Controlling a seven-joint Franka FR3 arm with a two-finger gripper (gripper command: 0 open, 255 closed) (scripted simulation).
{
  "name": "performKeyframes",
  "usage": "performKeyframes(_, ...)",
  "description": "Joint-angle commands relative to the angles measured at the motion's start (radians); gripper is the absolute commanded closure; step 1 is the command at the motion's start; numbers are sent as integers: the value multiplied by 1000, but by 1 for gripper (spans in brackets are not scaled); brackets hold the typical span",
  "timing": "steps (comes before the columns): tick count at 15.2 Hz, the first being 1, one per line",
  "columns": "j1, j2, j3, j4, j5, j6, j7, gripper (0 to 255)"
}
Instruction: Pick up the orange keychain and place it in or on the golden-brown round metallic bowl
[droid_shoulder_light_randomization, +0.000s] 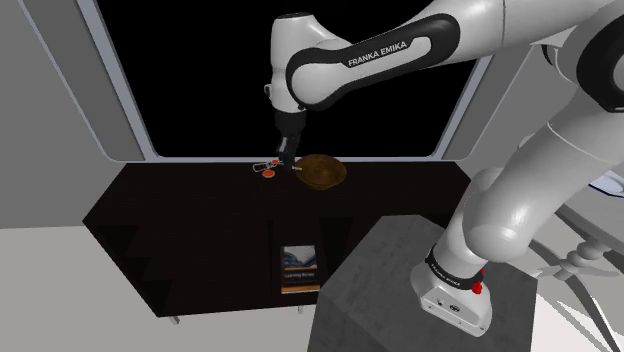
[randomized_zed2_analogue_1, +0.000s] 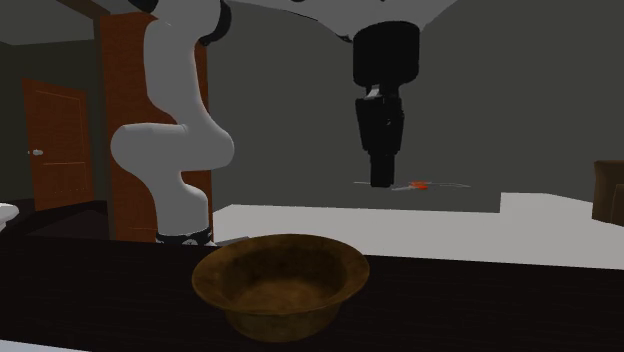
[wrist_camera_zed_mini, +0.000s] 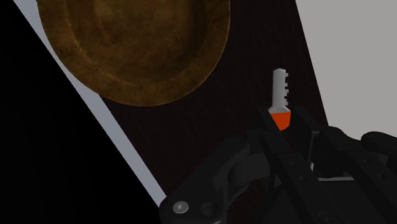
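Orange shows between the two black fingers of the gripper (wrist_camera_zed_mini: 283, 127), which are closed tight on the tag of the keychain (wrist_camera_zed_mini: 281, 95). A pale key sticks out past the fingertips. In the wrist view the brown bowl (wrist_camera_zed_mini: 133, 44) lies near the keychain but apart from it, with nothing inside.

In the shoulder view the gripper (droid_shoulder_light_randomization: 284, 163) points down just beside the bowl (droid_shoulder_light_randomization: 325, 175), on that view's left. The keychain (droid_shoulder_light_randomization: 266, 171) juts out on the side of the gripper away from the bowl.

In the second exterior view the bowl (randomized_zed2_analogue_1: 280, 300) sits close to the camera on the dark table (randomized_zed2_analogue_1: 480, 300). The gripper (randomized_zed2_analogue_1: 381, 180) and keychain (randomized_zed2_analogue_1: 421, 185) are behind the bowl and higher in the picture, seemingly clear of the table top.

In the shoulder view a book (droid_shoulder_light_randomization: 300, 262) stands lower down, under the bowl and to the left of the stand (droid_shoulder_light_randomization: 380, 290).
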Motion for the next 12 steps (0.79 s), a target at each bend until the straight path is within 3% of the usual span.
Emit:
performKeyframes(1, -14, -43, -24, -39, 2, -5, -41, 255)
performKeyframes(12, -108, -238, -185, -222, -42, -19, -270, 255)
